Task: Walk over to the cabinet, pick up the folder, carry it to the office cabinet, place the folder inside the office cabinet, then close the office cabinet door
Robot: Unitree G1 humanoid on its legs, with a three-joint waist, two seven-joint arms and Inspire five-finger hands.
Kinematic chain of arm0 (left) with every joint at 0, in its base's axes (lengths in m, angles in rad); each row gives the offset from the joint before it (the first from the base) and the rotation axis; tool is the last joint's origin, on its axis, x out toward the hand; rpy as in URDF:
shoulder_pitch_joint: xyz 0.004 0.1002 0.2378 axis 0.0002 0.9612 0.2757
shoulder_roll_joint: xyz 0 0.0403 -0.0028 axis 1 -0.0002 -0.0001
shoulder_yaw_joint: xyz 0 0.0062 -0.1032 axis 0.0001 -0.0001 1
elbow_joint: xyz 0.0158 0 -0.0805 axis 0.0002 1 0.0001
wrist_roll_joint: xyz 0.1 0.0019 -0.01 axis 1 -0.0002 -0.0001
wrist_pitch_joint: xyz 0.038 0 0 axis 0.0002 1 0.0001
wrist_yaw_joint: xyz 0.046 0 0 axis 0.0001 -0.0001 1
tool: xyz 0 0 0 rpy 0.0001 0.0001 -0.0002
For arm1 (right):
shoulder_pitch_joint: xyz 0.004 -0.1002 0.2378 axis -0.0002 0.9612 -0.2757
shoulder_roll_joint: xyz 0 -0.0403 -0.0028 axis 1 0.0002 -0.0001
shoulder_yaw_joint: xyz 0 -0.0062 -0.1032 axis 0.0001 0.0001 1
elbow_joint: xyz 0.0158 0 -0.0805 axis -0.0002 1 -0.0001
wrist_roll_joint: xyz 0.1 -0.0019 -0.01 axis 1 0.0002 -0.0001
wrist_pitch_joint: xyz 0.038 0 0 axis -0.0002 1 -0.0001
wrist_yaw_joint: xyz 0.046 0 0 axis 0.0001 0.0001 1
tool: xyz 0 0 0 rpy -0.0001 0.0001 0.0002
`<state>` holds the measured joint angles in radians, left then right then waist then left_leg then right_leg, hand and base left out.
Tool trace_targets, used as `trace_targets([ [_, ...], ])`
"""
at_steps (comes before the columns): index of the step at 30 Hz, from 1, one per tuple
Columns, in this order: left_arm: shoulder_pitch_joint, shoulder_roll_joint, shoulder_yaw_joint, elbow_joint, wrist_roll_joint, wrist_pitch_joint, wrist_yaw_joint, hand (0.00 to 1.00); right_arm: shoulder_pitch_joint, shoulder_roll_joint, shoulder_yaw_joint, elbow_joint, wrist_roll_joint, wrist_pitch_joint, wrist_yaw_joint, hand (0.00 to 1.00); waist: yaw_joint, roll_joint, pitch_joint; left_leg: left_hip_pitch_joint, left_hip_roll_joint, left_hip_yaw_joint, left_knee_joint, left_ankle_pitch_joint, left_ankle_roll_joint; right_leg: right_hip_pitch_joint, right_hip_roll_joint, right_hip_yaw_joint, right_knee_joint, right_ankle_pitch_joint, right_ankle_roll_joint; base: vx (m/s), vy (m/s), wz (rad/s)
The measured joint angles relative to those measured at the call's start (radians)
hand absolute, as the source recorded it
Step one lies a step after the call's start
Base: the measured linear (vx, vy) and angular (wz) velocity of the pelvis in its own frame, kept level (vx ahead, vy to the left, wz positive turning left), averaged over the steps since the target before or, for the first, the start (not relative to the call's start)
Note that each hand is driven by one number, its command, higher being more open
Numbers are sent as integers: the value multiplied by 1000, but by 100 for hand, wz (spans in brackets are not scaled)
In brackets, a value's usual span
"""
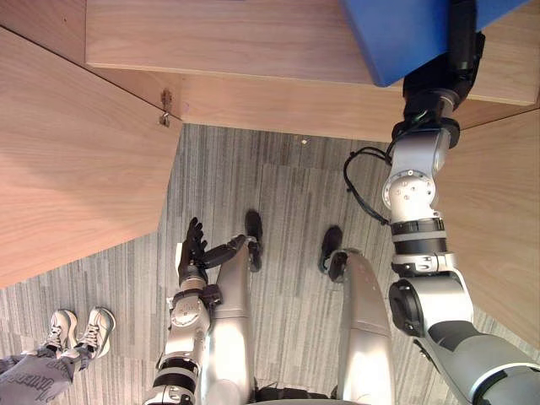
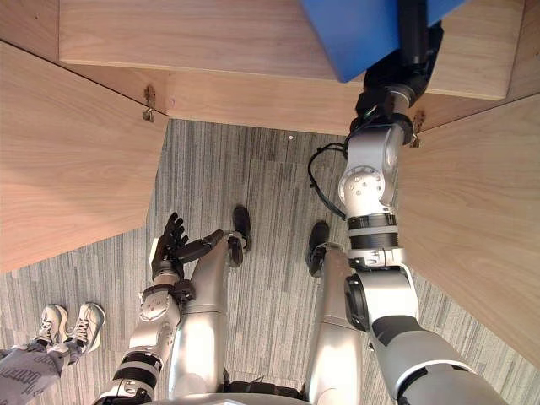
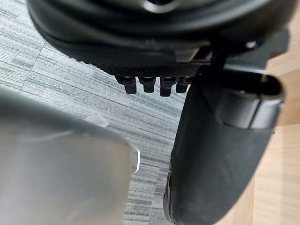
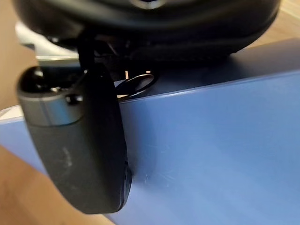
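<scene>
The blue folder [image 1: 405,34] is up at the far side, over the wooden shelf [image 1: 236,42] of the office cabinet. My right hand [image 1: 460,42] reaches up to it and is shut on it. In the right wrist view its thumb [image 4: 79,154] lies flat against the folder's blue cover [image 4: 211,150]. The rest of the folder runs out past the far edge of both eye views. My left hand [image 1: 194,249] hangs low beside my body with its fingers straight, holding nothing.
Both cabinet doors stand open towards me: the left door [image 1: 76,169] and the right door [image 1: 498,211], with grey striped carpet [image 1: 278,186] between them. A person's white shoes [image 1: 80,329] stand on the floor at the near left.
</scene>
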<state>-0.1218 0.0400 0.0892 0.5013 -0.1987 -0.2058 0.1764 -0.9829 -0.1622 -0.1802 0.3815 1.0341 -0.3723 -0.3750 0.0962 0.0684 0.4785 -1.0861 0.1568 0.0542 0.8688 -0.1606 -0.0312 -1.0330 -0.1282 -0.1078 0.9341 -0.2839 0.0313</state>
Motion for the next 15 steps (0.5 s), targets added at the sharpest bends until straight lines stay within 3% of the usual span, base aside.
trace_targets([
  [6,-14,-24,-8,-26,-19,0,36,100,-64,21,-30,58,6,-8,-59,100,1,0,0,-2,2,0,-5,0,0,1,1,-3,-8,0,0,0,0,0],
  [9,-21,-29,-23,-33,-20,-1,41,100,-95,19,-17,98,6,18,-58,100,0,0,-1,-2,4,-1,-5,0,0,1,3,-4,-9,1,-2,-13,-22,-1],
  [15,-41,-44,-30,-25,-38,-1,45,100,-118,-1,128,166,-6,90,-3,100,-10,0,-3,4,9,-6,-7,1,-1,13,8,-10,-19,4,-5,-3,-5,0],
])
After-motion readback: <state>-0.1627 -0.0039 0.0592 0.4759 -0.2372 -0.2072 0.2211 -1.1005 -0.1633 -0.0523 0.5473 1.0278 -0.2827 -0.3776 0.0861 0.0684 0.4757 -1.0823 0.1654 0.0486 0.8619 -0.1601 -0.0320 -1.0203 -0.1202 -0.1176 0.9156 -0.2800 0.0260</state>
